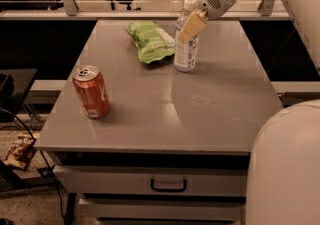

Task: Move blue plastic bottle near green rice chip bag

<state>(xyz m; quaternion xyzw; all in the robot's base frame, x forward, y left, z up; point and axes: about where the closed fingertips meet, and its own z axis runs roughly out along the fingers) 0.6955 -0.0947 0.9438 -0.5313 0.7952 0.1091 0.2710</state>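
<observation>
The blue plastic bottle [185, 49], clear with a white cap and pale label, stands upright on the grey table [200, 109], close to the right end of the green rice chip bag [150, 42]. The wrinkled light-green bag lies flat toward the table's back. My gripper [191, 25] reaches in from the upper right and is opening around the bottle's upper part, with a tan finger [193, 26] across its front. The far finger is hidden behind the bottle.
A red soda can [91, 92] stands upright near the table's front left. A drawer with a dark handle [168, 186] sits below the tabletop. My white body [285, 164] fills the lower right corner. A rail and chairs lie behind the table.
</observation>
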